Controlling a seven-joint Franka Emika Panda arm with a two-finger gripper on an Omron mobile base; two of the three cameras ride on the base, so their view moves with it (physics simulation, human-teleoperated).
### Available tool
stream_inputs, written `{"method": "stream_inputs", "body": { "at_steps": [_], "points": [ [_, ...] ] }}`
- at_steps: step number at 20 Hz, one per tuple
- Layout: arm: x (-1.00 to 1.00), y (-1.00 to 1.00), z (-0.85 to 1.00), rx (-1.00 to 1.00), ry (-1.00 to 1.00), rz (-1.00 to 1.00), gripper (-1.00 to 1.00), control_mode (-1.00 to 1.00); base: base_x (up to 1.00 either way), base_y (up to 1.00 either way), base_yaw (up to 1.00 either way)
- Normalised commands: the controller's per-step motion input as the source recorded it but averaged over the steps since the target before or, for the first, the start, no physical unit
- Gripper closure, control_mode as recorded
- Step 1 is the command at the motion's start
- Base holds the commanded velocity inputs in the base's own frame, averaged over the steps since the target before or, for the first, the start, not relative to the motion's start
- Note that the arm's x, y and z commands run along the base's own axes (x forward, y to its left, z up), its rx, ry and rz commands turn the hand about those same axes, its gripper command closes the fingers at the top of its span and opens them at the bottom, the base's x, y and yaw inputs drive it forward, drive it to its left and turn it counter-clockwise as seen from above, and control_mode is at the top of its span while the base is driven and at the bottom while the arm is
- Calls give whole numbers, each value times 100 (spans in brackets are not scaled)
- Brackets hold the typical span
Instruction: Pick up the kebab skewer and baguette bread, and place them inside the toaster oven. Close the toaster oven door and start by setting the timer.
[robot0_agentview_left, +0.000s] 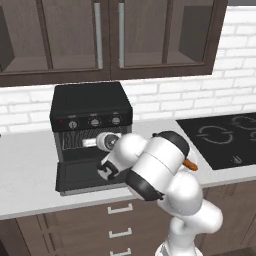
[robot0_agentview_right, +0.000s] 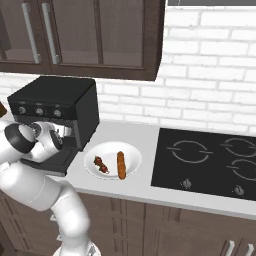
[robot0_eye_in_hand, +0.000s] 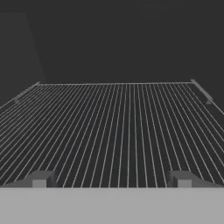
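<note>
The black toaster oven (robot0_agentview_left: 92, 102) (robot0_agentview_right: 60, 100) stands on the counter with its door (robot0_agentview_left: 80, 175) (robot0_agentview_right: 52, 161) dropped flat in front. My hand reaches into the oven mouth. My gripper (robot0_eye_in_hand: 111, 180) is open just above the bare wire rack (robot0_eye_in_hand: 118, 127), with nothing between its fingertips. Right of the oven, a white plate (robot0_agentview_right: 131, 150) carries the kebab skewer (robot0_agentview_right: 101, 163) and the orange-brown baguette bread (robot0_agentview_right: 121, 165) side by side. One end of the baguette (robot0_agentview_left: 190, 164) peeks out behind my arm.
A black cooktop (robot0_agentview_left: 225, 137) (robot0_agentview_right: 210, 162) is set into the counter on the right. Dark glass-fronted wall cabinets (robot0_agentview_left: 107, 35) hang above the oven, against a white brick wall. Drawers (robot0_agentview_left: 120, 220) run below the counter edge.
</note>
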Motion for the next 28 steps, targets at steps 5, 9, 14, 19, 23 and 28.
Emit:
{"method": "stream_inputs", "body": {
  "at_steps": [5, 9, 14, 19, 23, 28],
  "points": [
    [-3, 0, -36, 0, 10, 0, -100, -100, 0, 0, 0],
    [-54, 0, -56, 2, 11, 0, -100, -100, 0, 0, 0],
    [-99, -2, -78, 4, 12, -2, -100, -100, 0, 0, 0],
    [-89, -1, -55, 2, 17, -5, -100, -100, 0, 0, 0],
    [-72, 0, -41, 0, 27, -8, -100, -100, 0, 0, 0],
    [-68, 0, -49, 0, 21, -7, -100, -100, 0, 0, 0]
  ]
}}
